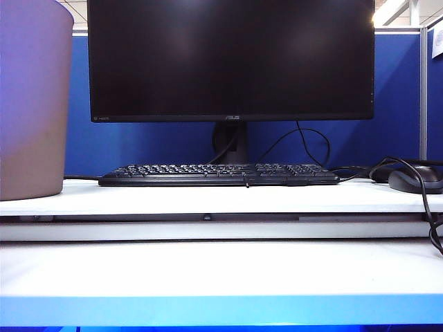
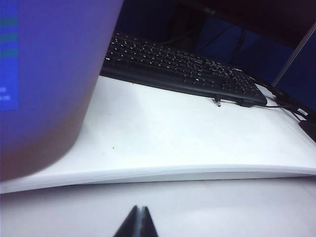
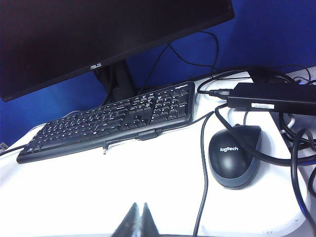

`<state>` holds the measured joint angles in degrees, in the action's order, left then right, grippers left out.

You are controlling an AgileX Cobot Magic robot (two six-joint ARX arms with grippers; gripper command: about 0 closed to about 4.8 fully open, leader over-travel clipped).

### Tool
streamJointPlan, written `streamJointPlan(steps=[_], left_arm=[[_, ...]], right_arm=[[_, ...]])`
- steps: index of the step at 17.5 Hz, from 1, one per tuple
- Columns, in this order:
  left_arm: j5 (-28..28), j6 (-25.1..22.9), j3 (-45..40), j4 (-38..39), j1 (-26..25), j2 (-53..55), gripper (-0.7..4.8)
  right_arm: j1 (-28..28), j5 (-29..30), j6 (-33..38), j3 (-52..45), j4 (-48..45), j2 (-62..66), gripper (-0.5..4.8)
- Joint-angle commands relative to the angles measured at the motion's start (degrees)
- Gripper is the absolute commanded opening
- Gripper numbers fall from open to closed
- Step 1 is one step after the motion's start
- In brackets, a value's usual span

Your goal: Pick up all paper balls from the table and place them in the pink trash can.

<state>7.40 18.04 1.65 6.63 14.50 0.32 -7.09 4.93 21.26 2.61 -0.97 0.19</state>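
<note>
No paper balls show in any view. The pink trash can (image 1: 31, 97) stands on the table (image 1: 208, 197) at the far left, tall and smooth-walled; in the left wrist view its wall (image 2: 54, 74) fills one side, close by. My left gripper (image 2: 138, 208) is shut with nothing between its tips, hovering low over the table's front part (image 2: 197, 207). My right gripper (image 3: 138, 205) is also shut and empty, above the white table (image 3: 123, 173) in front of the keyboard. Neither gripper appears in the exterior view.
A black keyboard (image 1: 218, 174) lies across the middle below a dark monitor (image 1: 232, 59). A dark mouse (image 3: 234, 154), a black power brick (image 3: 274, 96) and several cables (image 3: 203, 163) crowd the right side. A blue partition (image 1: 394, 97) closes the back.
</note>
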Motion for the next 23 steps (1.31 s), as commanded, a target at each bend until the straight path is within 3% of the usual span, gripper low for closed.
streamJointPlan(steps=[1, 2, 4, 6, 8, 12, 23], left_arm=[[0.33, 0.13, 0.28, -0.70, -0.04, -0.13, -0.04], [0.33, -0.50, 0.28, -0.63, -0.04, -0.13, -0.04], [-1.49, -10.34, 0.26, 0.24, -0.39, -0.13, -0.04], [-5.57, -13.70, -1.03, -2.29, -2.36, -0.13, -0.04], [-8.74, -13.11, -1.22, -2.80, -6.80, -0.13, -0.04], [-8.87, -13.77, -1.22, -3.08, -13.18, -0.13, -0.03], [-8.70, -14.71, -1.22, -3.87, -13.57, -0.13, -0.03]], right_arm=[[-0.04, -0.28, -0.28, 0.28, -0.74, -0.11, -0.05], [-0.04, -0.28, -0.28, 0.28, -0.74, -0.11, -0.05], [-0.04, -0.28, -0.28, 0.28, -0.74, -0.11, -0.05], [-0.04, -0.28, -0.28, 0.28, -0.70, -0.11, -0.05], [-0.04, -0.28, -0.31, 0.28, -0.70, -0.11, -0.05], [-0.04, -0.28, -0.28, 0.28, -0.68, -0.11, -0.05], [-0.04, -0.28, -0.28, 0.28, -0.68, -0.11, -0.05]])
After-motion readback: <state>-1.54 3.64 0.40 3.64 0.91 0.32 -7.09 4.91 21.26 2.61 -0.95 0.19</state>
